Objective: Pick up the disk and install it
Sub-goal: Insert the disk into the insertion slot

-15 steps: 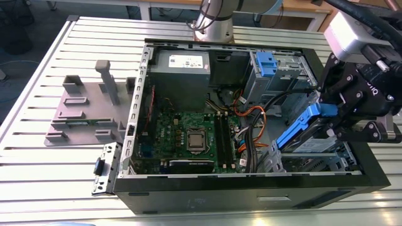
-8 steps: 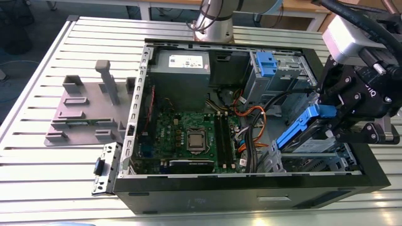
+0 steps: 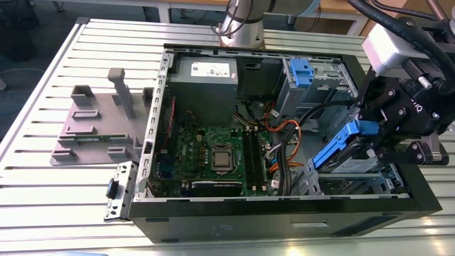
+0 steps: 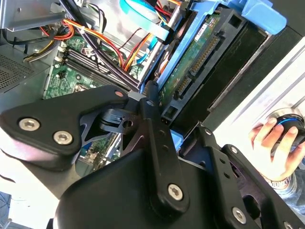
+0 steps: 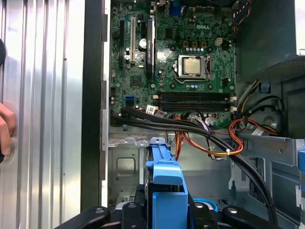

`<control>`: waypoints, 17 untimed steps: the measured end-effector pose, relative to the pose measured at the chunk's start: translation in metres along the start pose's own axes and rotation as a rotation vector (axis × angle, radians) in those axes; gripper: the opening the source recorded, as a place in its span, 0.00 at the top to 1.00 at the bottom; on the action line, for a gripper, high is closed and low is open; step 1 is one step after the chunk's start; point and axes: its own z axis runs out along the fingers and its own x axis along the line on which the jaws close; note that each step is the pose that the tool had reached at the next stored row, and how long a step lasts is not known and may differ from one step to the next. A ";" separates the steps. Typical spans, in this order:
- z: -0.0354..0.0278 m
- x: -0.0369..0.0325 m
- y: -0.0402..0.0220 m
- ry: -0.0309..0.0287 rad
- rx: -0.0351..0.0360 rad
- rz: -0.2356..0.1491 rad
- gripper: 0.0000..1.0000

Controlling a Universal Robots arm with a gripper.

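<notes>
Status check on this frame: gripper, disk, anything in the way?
Gripper shut on the disk, tilted over the case's drive bay. Orange and black cables lie beside the bay. A hand rests outside the case.

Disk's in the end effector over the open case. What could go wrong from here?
1. The disk is held tilted over the drive cage; it may jam against the cage rather than seat.
2. Black and orange cables lie close by the disk; the end effector could snag or pinch them.
3. A person's hand rests just outside the case, so an unexpected swing could strike it.
</notes>
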 end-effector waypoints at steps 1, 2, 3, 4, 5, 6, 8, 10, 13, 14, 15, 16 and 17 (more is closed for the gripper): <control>0.0001 0.0000 0.0000 0.0000 0.0000 0.000 0.63; 0.0001 0.0000 0.0000 0.0001 0.0000 0.000 0.63; 0.0001 0.0000 0.0000 0.0002 0.0000 0.000 0.63; 0.0002 0.0000 0.0000 0.0001 0.0000 0.000 0.63; 0.0003 0.0000 0.0000 0.0000 0.0000 0.000 0.63; 0.0003 0.0000 0.0000 0.0000 0.0000 0.000 0.63; 0.0003 0.0000 0.0000 0.0002 0.0000 0.000 0.62; 0.0004 0.0000 0.0000 -0.0001 0.0000 0.000 0.56; 0.0005 0.0000 0.0000 0.0000 0.0000 0.000 0.56; 0.0005 0.0001 0.0000 0.0000 0.0000 0.000 0.56; 0.0005 0.0001 0.0000 0.0000 0.0000 0.000 0.56; 0.0005 0.0000 0.0000 0.0001 0.0000 0.000 0.56; 0.0005 0.0000 0.0000 0.0000 0.0000 0.000 0.57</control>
